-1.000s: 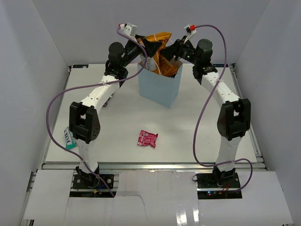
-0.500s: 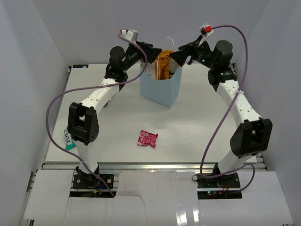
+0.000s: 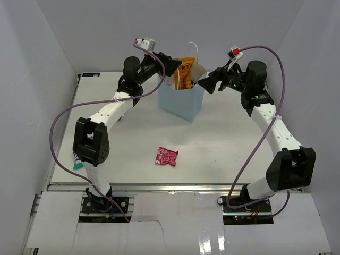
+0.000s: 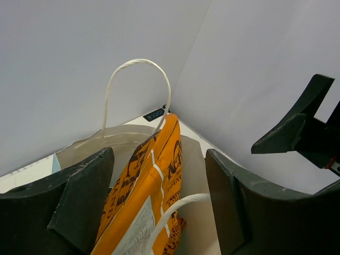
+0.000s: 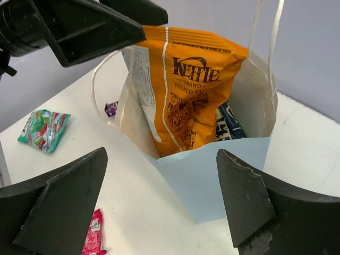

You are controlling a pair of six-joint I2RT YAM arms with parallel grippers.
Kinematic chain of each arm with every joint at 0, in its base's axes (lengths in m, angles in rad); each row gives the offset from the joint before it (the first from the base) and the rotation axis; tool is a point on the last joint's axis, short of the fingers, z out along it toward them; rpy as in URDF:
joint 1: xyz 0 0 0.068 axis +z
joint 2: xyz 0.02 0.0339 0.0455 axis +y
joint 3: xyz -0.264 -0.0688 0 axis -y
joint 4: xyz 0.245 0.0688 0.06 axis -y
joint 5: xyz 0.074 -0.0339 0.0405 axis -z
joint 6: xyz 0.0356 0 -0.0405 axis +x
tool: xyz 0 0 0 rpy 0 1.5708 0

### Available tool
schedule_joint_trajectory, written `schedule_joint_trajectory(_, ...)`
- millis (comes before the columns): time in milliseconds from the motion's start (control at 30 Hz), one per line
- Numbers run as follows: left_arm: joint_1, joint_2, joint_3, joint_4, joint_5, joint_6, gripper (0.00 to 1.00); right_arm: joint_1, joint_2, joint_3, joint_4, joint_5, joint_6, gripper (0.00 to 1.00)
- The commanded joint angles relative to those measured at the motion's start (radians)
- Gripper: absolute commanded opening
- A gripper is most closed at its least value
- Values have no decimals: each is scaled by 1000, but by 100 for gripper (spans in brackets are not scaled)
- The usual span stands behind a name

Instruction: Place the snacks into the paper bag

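The light blue paper bag [image 3: 183, 103] stands upright at the back of the table. The orange chip bag [image 3: 185, 74] stands in it, its top sticking out. It also shows in the left wrist view [image 4: 146, 186] and the right wrist view [image 5: 186, 85]. The blue chip bag [image 5: 228, 125] lies inside behind it. My left gripper [image 3: 169, 65] is open and empty at the bag's left rim. My right gripper [image 3: 206, 82] is open and empty just right of the bag. The pink-red packet [image 3: 166, 156] lies mid-table. The green packet [image 3: 77, 160] lies at the left edge, and the purple candy bar [image 5: 111, 109] lies left of the bag.
White walls close in the back and both sides. The bag's white loop handles [image 4: 138, 66] stand up above its rim. The left arm's purple cable [image 3: 58, 133] loops out over the table's left side.
The orange chip bag has dropped from above the rim down into the paper bag. Both grippers have let go of it, and the right arm has swung out to the right.
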Motion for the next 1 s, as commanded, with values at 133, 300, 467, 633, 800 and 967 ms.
schedule_joint_trajectory(133,0,-137,-9,2,-18,6,82,-3,-51,-16,0,-50,-36,90)
schedule_joint_trajectory(300,3,-176,5,-20,-44,-14,86,-3,-69,-25,-37,-55,-71,89)
schedule_joint_trajectory(467,3,-223,14,-52,-64,-13,87,-3,-76,-29,-63,-50,-80,90)
schedule_joint_trajectory(633,6,-278,-5,-87,-104,25,88,-3,-105,-41,-96,-49,-140,89)
schedule_joint_trajectory(800,12,-399,-82,-174,-150,82,88,-3,-160,-62,-196,-137,-269,89)
schedule_joint_trajectory(967,20,-568,-202,-361,-187,95,89,1,-227,-61,-431,-228,-523,88)
